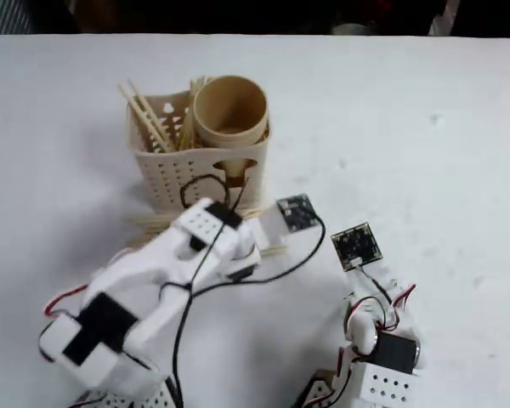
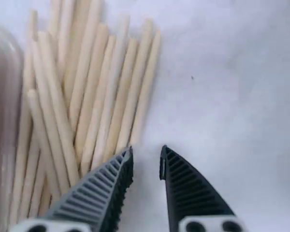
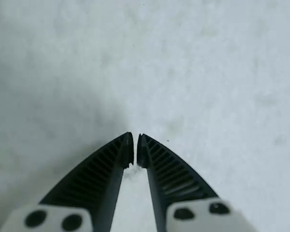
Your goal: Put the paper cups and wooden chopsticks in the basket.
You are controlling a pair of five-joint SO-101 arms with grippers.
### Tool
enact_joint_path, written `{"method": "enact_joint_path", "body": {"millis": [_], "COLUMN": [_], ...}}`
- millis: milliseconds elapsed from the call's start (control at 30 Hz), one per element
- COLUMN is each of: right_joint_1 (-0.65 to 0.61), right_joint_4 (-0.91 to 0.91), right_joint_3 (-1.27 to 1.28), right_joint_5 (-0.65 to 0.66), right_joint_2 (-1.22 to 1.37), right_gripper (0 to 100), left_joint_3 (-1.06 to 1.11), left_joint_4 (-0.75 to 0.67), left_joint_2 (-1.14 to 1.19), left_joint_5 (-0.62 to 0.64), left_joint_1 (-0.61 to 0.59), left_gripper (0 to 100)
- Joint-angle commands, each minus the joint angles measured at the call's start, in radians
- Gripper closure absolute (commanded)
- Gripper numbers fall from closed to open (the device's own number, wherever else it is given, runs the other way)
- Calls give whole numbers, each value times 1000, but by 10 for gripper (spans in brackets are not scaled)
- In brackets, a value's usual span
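Note:
A cream perforated basket (image 1: 195, 174) stands at the table's middle back. It holds stacked paper cups (image 1: 230, 106) and several wooden chopsticks (image 1: 151, 115) leaning out at its left. More chopsticks (image 2: 87, 96) lie as a loose bundle on the table in front of the basket (image 1: 153, 223). My left gripper (image 2: 146, 155) is open by a narrow gap just past the bundle's near ends, one finger (image 2: 111, 181) over the outermost sticks, nothing between the fingers. My right gripper (image 3: 135, 145) is shut on nothing, low over bare white table.
The left arm (image 1: 183, 255) stretches from the front left towards the basket's front. The right arm (image 1: 378, 340) is folded at the front right. A blurred pale edge (image 2: 0, 121) lies beside the bundle. White table spreads open to the right.

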Motion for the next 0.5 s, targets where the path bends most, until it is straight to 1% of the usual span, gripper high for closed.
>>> {"method": "enact_joint_path", "body": {"millis": [0,233,467], "right_joint_1": [-13,-13,-13], "right_joint_4": [2,2,2], "right_joint_3": [9,9,9], "right_joint_5": [8,8,8], "right_joint_2": [-10,-10,-10], "right_gripper": [966,966,966], "left_joint_3": [-104,-133,-124], "left_joint_4": [38,123,135], "left_joint_2": [77,131,134], "left_joint_5": [-6,-2,0], "left_joint_1": [-31,-30,-30], "left_gripper": [886,888,891]}}
